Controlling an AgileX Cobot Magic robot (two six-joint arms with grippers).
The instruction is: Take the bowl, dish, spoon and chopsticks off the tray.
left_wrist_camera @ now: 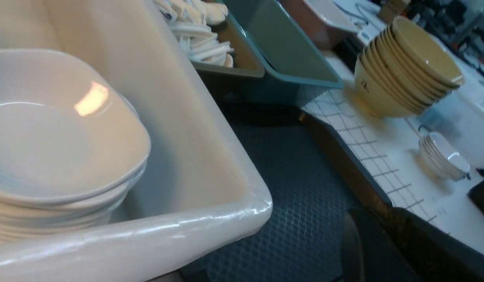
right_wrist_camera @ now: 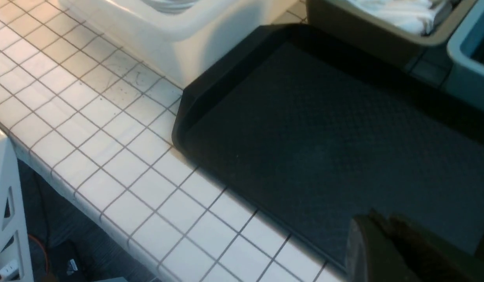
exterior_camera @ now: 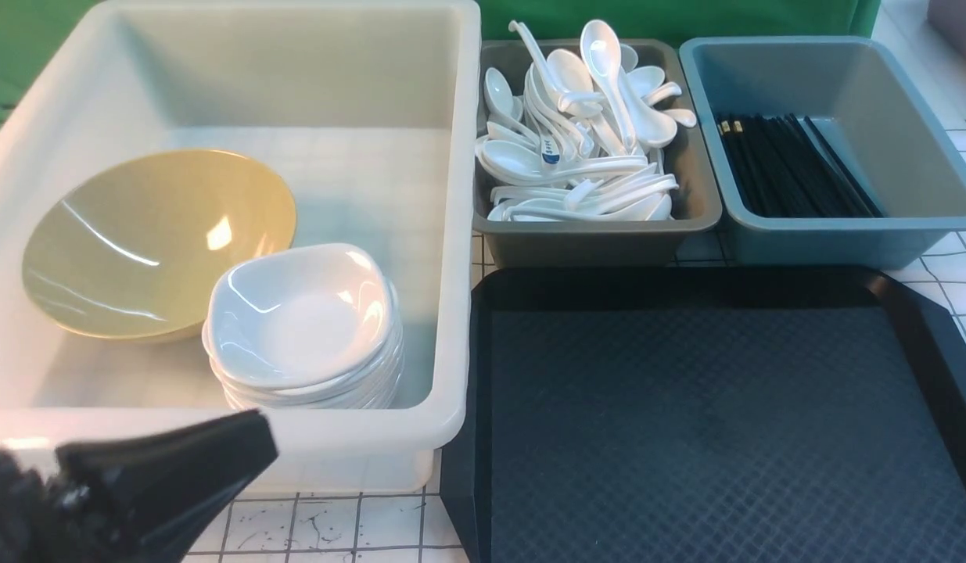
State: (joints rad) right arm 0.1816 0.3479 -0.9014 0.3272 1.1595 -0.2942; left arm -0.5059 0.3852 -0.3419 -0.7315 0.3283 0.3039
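Observation:
The black tray (exterior_camera: 709, 422) lies bare at the front right; it also shows in the left wrist view (left_wrist_camera: 296, 188) and the right wrist view (right_wrist_camera: 324, 137). The mustard-yellow bowl (exterior_camera: 154, 242) leans tilted inside the white bin (exterior_camera: 459, 234), beside a stack of white dishes (exterior_camera: 303, 320). White spoons (exterior_camera: 576, 141) are heaped in the grey bin; I cannot tell the task's spoon apart. Black chopsticks (exterior_camera: 788, 164) lie in the blue bin. My left gripper (exterior_camera: 256, 438) is shut and empty in front of the white bin. My right gripper (right_wrist_camera: 373, 219) is nearly shut over the tray's near edge.
The grey bin (exterior_camera: 694, 211) and blue bin (exterior_camera: 905, 156) stand behind the tray. A stack of yellow bowls (left_wrist_camera: 406, 70) and a small stack of white dishes (left_wrist_camera: 441, 156) stand on the tiled table to the tray's right. The table's front edge (right_wrist_camera: 49, 172) is near.

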